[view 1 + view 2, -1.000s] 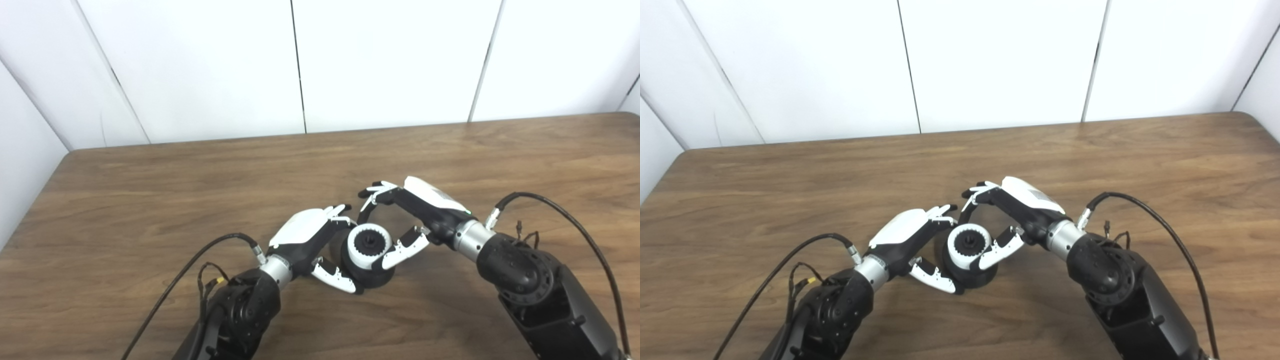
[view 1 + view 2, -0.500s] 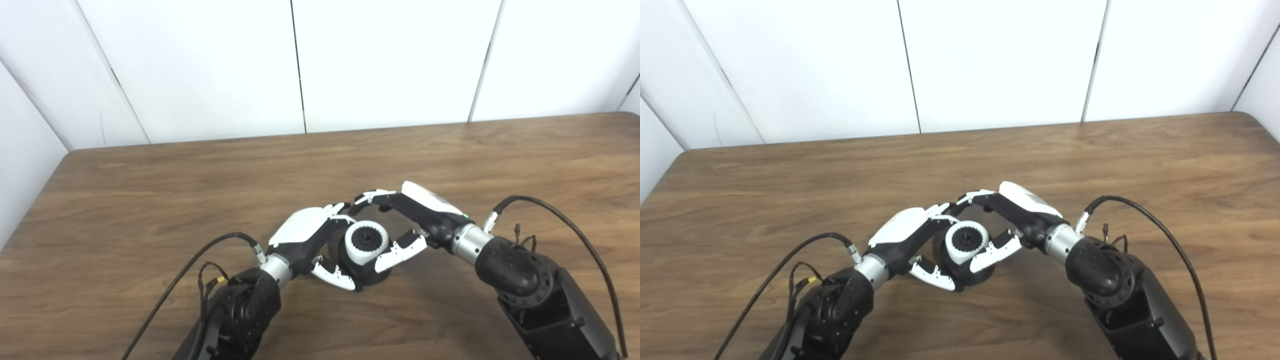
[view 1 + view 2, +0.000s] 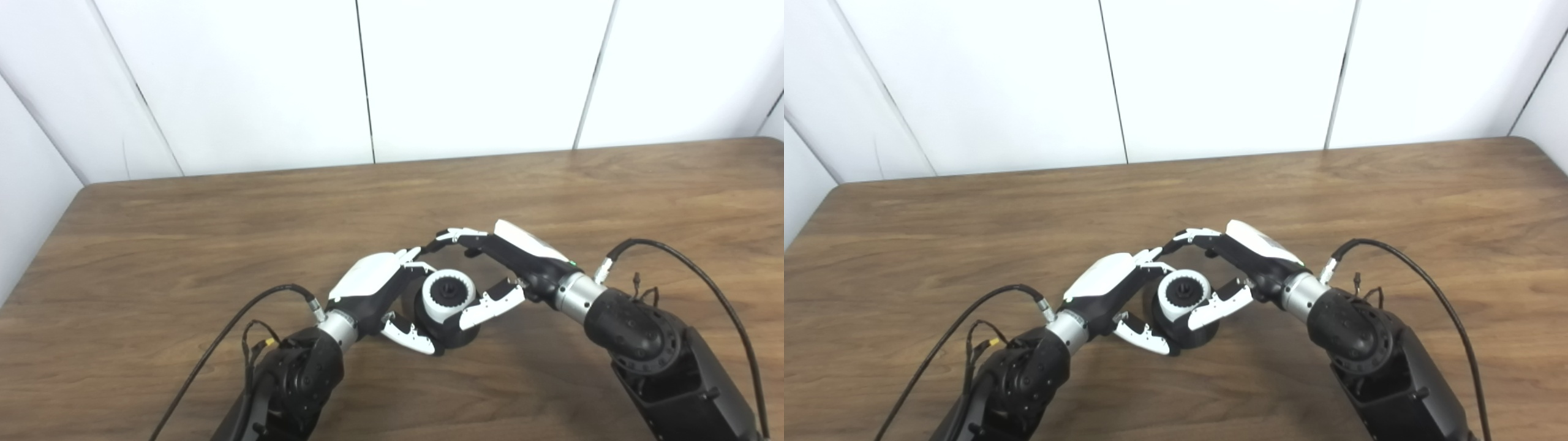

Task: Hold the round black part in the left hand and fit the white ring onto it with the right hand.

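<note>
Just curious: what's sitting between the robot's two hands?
The round black part with the white ring on top, between left hand and right hand, in both eye views.

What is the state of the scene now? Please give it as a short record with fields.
surface: wooden table
black part: round black part standing on the table, between both hands
white ring: white ring sits on top of the black part; whether it is fully seated cannot be told
left hand: left hand shut on the black part from the left
right hand: right hand around the ring, fingers arched behind it, thumb in front
contact of right hand with ring: cannot tell
</note>
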`<action>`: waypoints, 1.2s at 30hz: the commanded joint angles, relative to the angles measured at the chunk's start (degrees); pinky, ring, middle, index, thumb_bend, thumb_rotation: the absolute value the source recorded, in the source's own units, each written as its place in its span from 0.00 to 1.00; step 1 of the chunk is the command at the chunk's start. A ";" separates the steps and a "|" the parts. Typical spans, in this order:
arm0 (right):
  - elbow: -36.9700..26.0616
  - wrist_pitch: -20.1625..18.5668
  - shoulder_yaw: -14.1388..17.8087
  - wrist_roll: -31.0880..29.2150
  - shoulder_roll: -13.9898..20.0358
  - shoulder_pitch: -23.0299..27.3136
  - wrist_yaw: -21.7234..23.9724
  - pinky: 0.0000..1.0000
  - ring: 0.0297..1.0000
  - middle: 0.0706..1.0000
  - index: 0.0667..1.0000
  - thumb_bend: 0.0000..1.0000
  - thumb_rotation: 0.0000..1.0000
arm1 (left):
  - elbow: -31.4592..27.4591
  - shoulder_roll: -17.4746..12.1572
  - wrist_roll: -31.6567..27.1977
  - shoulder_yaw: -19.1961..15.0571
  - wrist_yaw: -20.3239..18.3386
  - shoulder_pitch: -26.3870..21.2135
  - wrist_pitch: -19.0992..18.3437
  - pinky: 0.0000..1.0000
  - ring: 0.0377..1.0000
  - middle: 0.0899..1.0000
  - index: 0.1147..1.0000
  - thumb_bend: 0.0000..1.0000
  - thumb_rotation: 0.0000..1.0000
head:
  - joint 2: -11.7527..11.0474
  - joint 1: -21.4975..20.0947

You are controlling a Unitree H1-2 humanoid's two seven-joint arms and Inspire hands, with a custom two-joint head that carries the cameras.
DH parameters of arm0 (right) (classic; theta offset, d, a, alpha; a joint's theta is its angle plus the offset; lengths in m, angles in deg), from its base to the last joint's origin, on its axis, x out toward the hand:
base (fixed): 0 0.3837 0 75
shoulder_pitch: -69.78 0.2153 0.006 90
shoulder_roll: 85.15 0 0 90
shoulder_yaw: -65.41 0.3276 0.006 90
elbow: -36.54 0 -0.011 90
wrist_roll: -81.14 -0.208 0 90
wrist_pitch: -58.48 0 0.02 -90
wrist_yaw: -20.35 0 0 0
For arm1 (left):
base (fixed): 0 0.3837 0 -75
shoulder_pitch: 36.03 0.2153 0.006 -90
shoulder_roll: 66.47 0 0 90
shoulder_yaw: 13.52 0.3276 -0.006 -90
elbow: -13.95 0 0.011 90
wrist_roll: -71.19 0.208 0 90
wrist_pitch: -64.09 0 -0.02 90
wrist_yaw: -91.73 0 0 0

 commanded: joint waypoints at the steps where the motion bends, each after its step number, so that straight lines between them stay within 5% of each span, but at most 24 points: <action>1: -0.38 1.29 1.46 -1.26 -0.37 1.37 -1.55 0.85 0.96 0.94 0.85 1.00 0.42 | -0.13 -0.33 -0.70 -0.39 -0.74 -0.78 -0.54 0.92 1.00 1.00 0.72 0.95 0.24 | 0.02 -0.05; 14: -0.72 0.19 3.61 -3.01 0.57 1.49 -1.14 0.88 0.99 0.96 0.88 1.00 0.47 | -2.46 -2.28 -0.42 -0.94 -2.97 -0.97 -1.72 0.89 1.00 1.00 0.85 1.00 0.22 | -0.64 -0.11; 25: -1.21 -0.41 6.02 -4.58 0.79 -0.17 -1.94 0.93 0.99 0.96 0.87 1.00 0.49 | -7.33 -6.34 -5.14 -4.73 -9.63 -0.81 -6.95 1.00 1.00 1.00 0.92 1.00 0.25 | -1.12 0.04; 32: -1.17 -0.97 10.68 -11.64 -1.26 -2.47 -3.05 0.96 1.00 0.98 0.88 1.00 0.47 | -10.76 -7.00 -13.38 -15.25 -12.97 2.07 -8.62 1.00 1.00 1.00 0.95 1.00 0.26 | -1.12 -0.10; 36: -1.77 -1.79 13.54 -14.58 -3.36 -5.00 -5.54 0.96 0.99 0.96 0.87 1.00 0.50 | -11.22 -3.86 -19.63 -22.07 -7.41 5.25 -7.27 0.98 1.00 0.98 0.91 0.95 0.35 | -0.99 -0.37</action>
